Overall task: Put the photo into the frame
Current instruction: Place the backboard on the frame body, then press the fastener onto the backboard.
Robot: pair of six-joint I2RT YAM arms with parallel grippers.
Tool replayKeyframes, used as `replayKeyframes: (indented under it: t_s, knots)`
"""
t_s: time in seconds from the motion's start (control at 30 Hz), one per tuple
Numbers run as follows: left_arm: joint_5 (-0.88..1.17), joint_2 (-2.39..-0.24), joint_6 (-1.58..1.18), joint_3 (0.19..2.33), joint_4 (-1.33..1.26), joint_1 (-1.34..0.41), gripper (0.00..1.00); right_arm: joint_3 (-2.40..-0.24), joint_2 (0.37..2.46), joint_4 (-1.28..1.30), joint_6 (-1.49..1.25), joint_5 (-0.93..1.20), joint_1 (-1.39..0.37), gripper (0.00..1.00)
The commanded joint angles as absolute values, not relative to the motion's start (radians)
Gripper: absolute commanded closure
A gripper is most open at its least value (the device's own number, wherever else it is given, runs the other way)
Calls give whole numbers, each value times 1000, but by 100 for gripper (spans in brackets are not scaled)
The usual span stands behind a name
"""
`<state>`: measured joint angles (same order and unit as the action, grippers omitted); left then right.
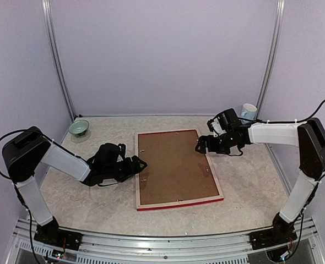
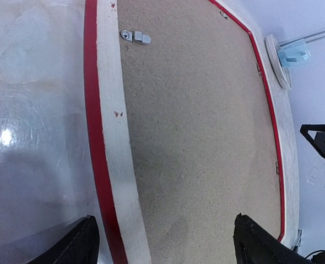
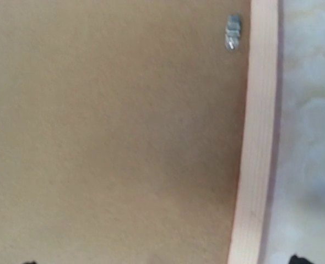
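The frame (image 1: 138, 179) lies face down in the middle of the table, pale wood back up, red edge showing along its near side. A brown backing board (image 1: 173, 165) fills it, and the photo is hidden. My left gripper (image 1: 142, 164) hovers open over the frame's left rail (image 2: 114, 137), one finger outside the red edge and one over the board (image 2: 201, 137); nothing is between them (image 2: 165, 220). My right gripper (image 1: 198, 147) is open over the right rail (image 3: 259, 137), with only the tips of its fingers showing at the bottom corners (image 3: 162, 261).
A green bowl (image 1: 79, 127) stands at the back left and a white-and-blue cup (image 1: 249, 111) at the back right near the wall. Small metal clips (image 2: 136, 37) (image 3: 233, 31) sit along the frame's inner edges. Walls enclose the table on three sides.
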<state>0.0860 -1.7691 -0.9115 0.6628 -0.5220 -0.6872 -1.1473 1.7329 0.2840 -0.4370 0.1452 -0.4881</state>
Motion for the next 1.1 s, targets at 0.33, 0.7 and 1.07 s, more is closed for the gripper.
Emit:
replayKeyframes:
  t_s: [0.33,0.7,1.07]
  knots:
    - [-31,-1606,-771,668,-221,-746,16,-1068,1679,261,-421,145,-462,6]
    - [-50,-1696,-680,803,-72,-750,17,-1002,1639,214,-382,223,-384,12]
    - [-20,-1738,-652,829,-34,-753,23,-983,1650,208,-379,271,-368,15]
